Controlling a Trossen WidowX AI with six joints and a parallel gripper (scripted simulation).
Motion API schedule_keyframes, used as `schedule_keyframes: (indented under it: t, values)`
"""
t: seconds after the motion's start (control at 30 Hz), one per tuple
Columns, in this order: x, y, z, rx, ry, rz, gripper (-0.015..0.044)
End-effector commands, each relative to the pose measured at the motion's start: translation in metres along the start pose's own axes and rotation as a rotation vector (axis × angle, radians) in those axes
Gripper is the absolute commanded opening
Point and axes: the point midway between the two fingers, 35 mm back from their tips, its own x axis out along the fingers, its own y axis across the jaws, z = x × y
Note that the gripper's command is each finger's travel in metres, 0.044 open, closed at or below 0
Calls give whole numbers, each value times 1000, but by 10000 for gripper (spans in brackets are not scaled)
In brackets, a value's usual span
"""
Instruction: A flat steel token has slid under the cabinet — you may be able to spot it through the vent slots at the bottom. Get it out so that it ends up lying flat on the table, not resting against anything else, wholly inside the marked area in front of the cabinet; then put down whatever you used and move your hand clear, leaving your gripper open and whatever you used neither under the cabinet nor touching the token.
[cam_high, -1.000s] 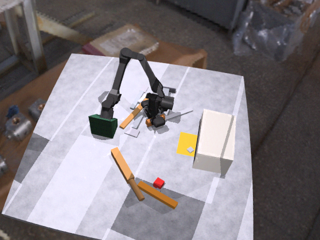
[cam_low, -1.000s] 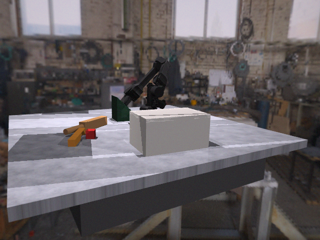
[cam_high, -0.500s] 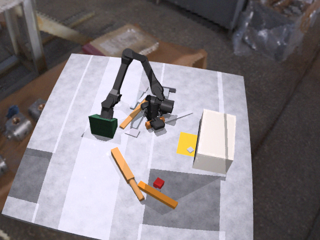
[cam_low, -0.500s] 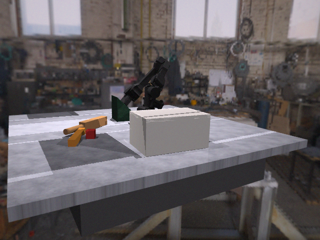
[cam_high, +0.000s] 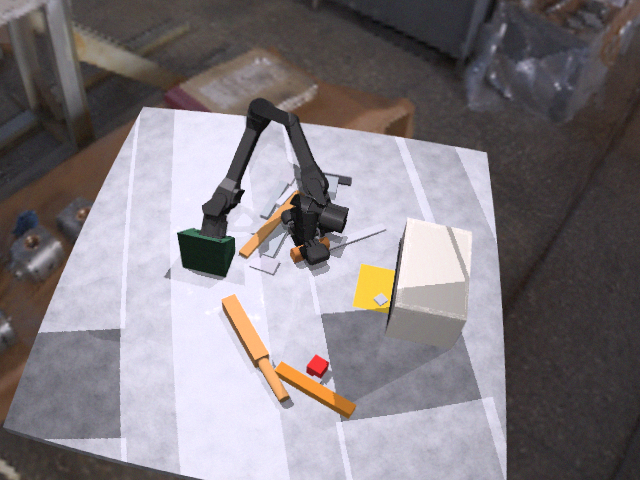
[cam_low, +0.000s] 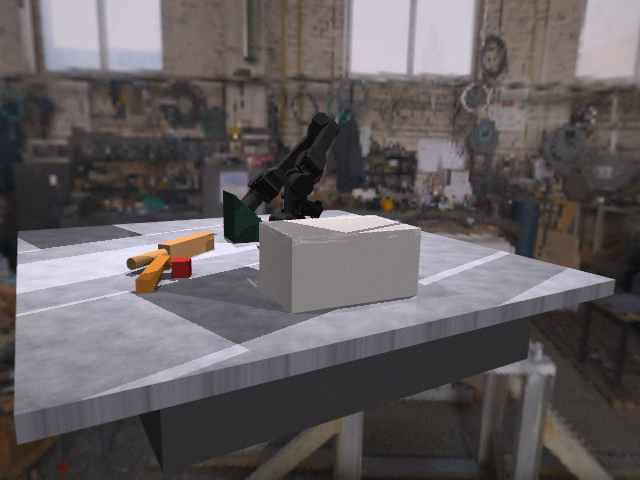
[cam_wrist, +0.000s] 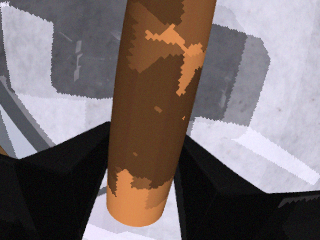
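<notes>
My gripper (cam_high: 311, 251) (cam_wrist: 144, 135) is shut on the round orange handle (cam_high: 296, 253) (cam_wrist: 155, 110) of a tool, low over the table, left of the cabinet. A thin grey rod (cam_high: 361, 237) runs from the gripper toward the white cabinet (cam_high: 431, 281) (cam_low: 341, 260). The yellow marked area (cam_high: 369, 281) lies on the table in front of the cabinet. The small flat grey token (cam_high: 380, 298) lies inside it, near its front corner and close to the cabinet's face, apart from the rod. The token is hidden in the exterior view.
An orange flat bar (cam_high: 266, 227) and several grey flat pieces (cam_high: 273, 206) lie around the gripper. An orange paddle (cam_high: 245, 325) (cam_low: 180, 245), an orange bar (cam_high: 315, 388) (cam_low: 149, 279) and a red cube (cam_high: 316, 365) (cam_low: 180, 267) lie nearer the front. The arm's green base (cam_high: 205, 252) (cam_low: 238, 224) stands left.
</notes>
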Motion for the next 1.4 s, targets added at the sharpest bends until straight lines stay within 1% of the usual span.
schedule_keyframes:
  t: [0.0,0.97,1.37]
  values:
    - [-3,-8,0,-7,-18,-9,0]
    - [-4,-34,-19,-7,-17,-11,0]
    - [-4,-38,-18,-7,-17,-11,0]
